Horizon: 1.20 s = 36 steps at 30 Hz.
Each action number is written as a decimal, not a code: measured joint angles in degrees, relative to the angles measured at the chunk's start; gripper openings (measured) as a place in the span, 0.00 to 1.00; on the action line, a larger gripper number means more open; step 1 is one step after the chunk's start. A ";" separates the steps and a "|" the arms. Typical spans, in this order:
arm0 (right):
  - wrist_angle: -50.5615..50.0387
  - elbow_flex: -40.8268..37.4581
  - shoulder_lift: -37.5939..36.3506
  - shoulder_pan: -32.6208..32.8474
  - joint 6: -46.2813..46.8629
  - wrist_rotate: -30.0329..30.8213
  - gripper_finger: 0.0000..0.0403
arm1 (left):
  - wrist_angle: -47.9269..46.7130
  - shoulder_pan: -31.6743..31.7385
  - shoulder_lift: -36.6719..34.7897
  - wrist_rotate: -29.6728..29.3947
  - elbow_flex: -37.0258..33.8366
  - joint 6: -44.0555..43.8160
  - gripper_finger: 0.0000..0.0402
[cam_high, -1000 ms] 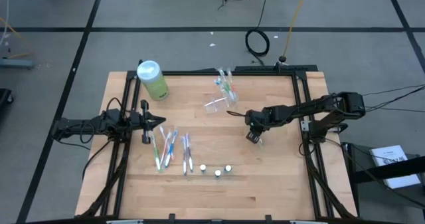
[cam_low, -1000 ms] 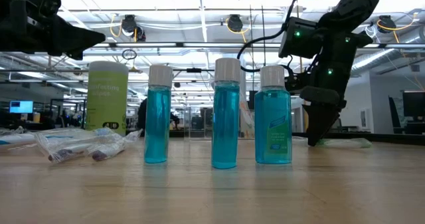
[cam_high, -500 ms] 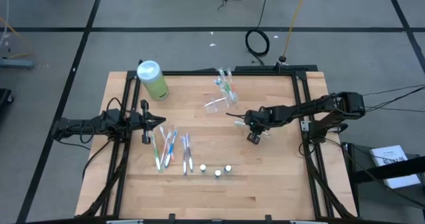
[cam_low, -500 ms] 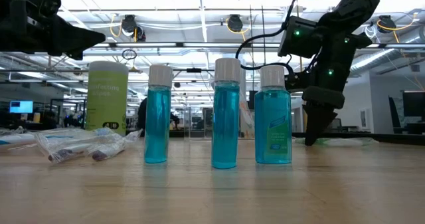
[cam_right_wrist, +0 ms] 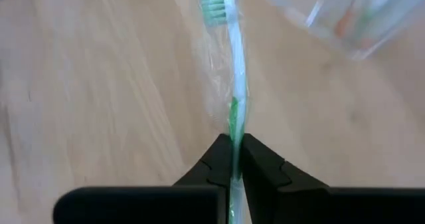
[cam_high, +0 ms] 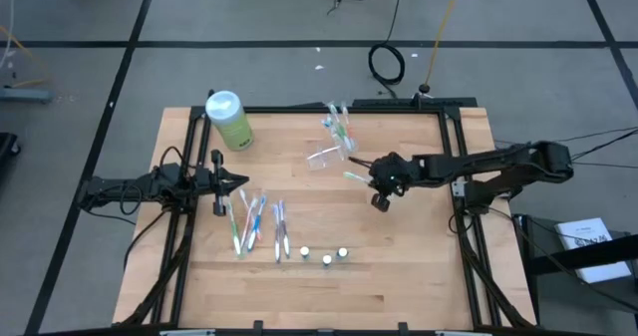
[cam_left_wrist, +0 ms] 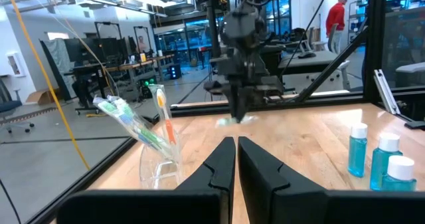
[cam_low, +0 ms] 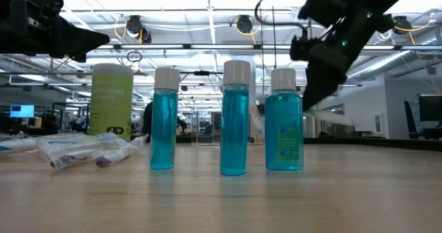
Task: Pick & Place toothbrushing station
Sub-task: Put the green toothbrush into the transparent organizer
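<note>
Just beyond the right gripper [cam_high: 380, 189] (jaws clamped on a wrapped green toothbrush [cam_right_wrist: 233, 84]), the toothbrushing station [cam_high: 326, 158].

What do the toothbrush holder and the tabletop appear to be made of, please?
The toothbrush holder looks like clear, glossy plastic: the brushes and the wood show through its walls. The tabletop looks like pale wood with a smooth, satin finish: plank seams and grain are visible, though it could be laminate.
</note>
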 joint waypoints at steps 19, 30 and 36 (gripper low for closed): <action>53.26 -9.62 -2.31 -8.00 -18.57 8.98 0.03 | 0.02 0.01 0.00 0.00 0.00 0.00 0.06; 80.40 -9.66 12.51 -16.56 -16.40 0.21 0.03 | 0.02 0.02 0.00 0.02 0.00 0.00 0.06; 91.04 -9.66 20.99 -19.24 -14.73 0.15 0.03 | 0.02 0.00 0.01 0.02 0.01 0.00 0.06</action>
